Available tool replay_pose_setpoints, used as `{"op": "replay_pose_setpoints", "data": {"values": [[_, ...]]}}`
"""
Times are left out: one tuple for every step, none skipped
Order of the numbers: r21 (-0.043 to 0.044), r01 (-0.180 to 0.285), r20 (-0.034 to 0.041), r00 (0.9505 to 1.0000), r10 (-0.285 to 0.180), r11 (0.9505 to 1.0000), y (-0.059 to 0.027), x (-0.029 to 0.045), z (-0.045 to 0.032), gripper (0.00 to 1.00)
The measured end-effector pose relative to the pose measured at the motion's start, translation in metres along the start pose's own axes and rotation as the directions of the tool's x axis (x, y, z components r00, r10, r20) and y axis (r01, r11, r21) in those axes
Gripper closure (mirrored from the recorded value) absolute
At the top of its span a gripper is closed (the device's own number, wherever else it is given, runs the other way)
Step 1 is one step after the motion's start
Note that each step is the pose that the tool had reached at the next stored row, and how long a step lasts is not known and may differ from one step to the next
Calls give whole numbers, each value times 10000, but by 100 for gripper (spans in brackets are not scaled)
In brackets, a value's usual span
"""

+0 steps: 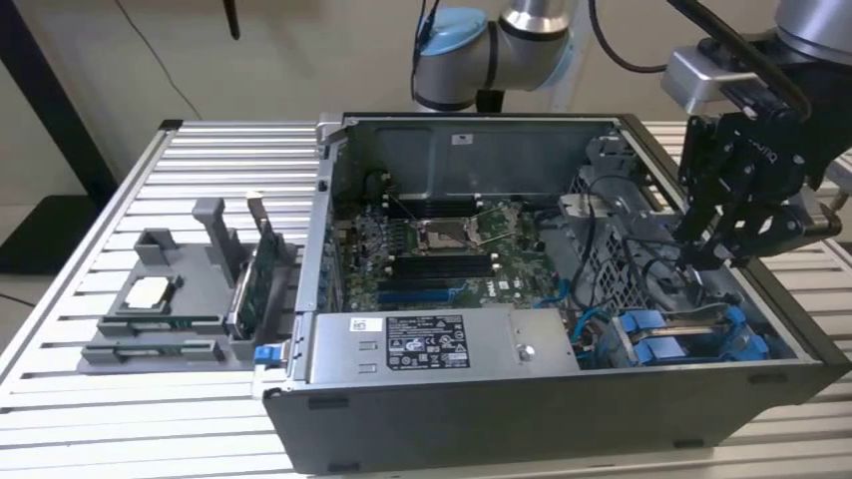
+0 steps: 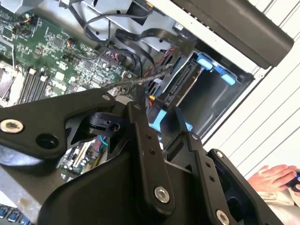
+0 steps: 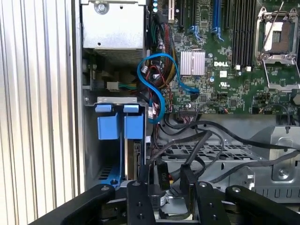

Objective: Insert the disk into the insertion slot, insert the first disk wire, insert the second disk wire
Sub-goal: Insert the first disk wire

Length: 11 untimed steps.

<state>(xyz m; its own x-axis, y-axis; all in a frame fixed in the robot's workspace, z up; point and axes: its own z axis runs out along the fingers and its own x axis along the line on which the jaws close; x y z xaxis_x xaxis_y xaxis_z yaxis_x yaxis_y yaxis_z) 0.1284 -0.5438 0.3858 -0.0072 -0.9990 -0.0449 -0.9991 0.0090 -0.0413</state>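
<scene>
Where the claw (image 1: 719, 249) hangs down into the corner of the open computer case (image 1: 533, 419), it is right above a bunch of black wires (image 3: 197, 140); I cannot tell if the claw is wide, narrow or holding one of those wires, because the black parts all run together. Just past the wires sit two blue holders side by side; the one next to the wires shows a pale metal edge, so I think it is the disk (image 3: 134, 136), and it looks pushed all the way into the insertion slot (image 3: 90, 154); the other blue holder (image 3: 107, 127) is just beside it, by the case wall. A blue wire (image 3: 157, 89) makes a loop a little beyond the holders; farther on lies the green board (image 3: 220, 70); a person's hand (image 2: 276, 180) is outside the case, by the slatted table (image 1: 200, 180). Some things could go wrong from here; the claw is so close to the tangle that it might hook a black wire or the blue loop and tug it loose; a plug that meets the disk crooked might bend or not go in; the claw might also bump the metal wall of the slot.
</scene>
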Motion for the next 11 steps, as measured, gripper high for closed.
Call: {"op": "replay_pose_setpoints", "data": {"values": [[0,-22,54,10000,22,10000,18,1,-3,60],[0,-21,71,10000,21,10000,17,1,-8,60],[-1,-22,77,10000,22,10000,17,3,-14,60],[-3,-22,83,10000,22,10000,16,7,-21,60],[-8,-23,90,10000,23,10000,13,13,-27,60],[-15,-23,91,10000,23,10000,10,23,-28,60],[-20,-24,91,10000,24,10000,6,44,-29,60],[-20,-25,91,10000,25,10000,6,51,-29,60],[-20,-24,94,10000,24,10000,6,51,-29,60],[-20,-24,97,10000,24,10000,5,51,-28,60],[-17,-22,98,9999,23,10000,5,51,-26,60]]}}
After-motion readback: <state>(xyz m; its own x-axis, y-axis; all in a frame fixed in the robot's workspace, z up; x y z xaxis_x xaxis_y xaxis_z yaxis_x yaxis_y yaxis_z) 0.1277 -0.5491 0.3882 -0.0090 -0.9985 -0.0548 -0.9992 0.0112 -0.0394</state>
